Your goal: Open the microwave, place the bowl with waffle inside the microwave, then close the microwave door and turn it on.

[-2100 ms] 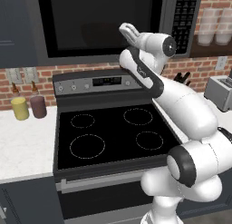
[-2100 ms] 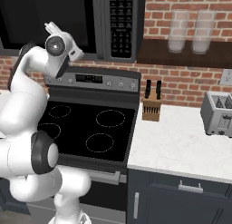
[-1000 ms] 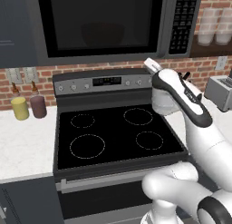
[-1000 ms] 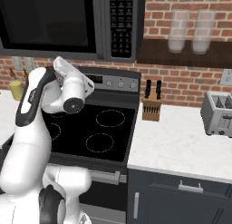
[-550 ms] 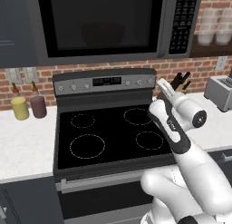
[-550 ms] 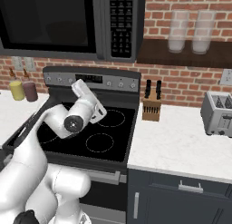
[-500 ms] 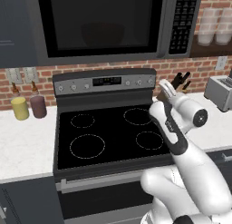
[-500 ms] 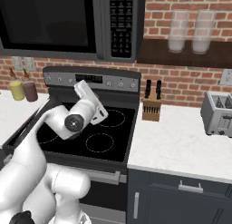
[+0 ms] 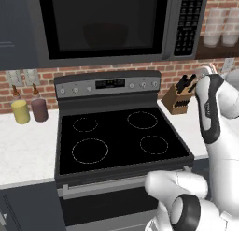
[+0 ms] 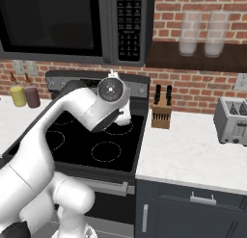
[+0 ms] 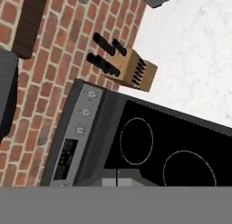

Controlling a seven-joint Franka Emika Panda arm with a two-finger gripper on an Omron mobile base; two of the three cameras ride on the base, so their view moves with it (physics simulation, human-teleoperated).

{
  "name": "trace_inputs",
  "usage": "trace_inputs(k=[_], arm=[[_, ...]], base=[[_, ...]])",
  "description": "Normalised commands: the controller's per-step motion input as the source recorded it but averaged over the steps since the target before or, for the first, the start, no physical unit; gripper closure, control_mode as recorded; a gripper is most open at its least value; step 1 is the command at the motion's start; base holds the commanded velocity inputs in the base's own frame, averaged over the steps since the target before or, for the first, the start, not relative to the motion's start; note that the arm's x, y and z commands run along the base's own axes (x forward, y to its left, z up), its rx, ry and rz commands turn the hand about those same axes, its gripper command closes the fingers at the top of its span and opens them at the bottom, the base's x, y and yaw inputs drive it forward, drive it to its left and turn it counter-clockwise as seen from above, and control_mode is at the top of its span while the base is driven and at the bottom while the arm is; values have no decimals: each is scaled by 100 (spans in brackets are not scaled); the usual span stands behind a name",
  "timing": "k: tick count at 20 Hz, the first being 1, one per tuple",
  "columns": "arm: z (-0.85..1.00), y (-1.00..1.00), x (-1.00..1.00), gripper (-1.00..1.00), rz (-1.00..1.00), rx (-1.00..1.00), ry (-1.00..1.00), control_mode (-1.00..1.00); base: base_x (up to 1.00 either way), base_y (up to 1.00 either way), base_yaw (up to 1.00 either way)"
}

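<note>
Glossy black glass microwave door [image 9: 105,24] shut; boxy wooden knife block [image 11: 130,68] beside stove [image 9: 116,136].

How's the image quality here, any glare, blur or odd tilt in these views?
Left base view: even lighting, dark microwave door glass without glare, the bowl only a dim shape behind it. Right base view: sharp, soft shadows. Hand view: rolled sideways, so the knife block and stove appear tilted.

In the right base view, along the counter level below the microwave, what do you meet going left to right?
Yellow bottle → dark purple bottle → stove → knife block → toaster.
</note>
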Motion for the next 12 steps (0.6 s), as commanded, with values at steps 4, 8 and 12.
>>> trace_inputs(k=[4,8,12], arm=[[60,-58,-51,100,12,29,18,-100],[-24,-13,-22,100,9,31,-37,-100],[-78,4,5,100,15,20,-66,-100]], base=[[0,0,0],[0,0,0],[0,0,0]])
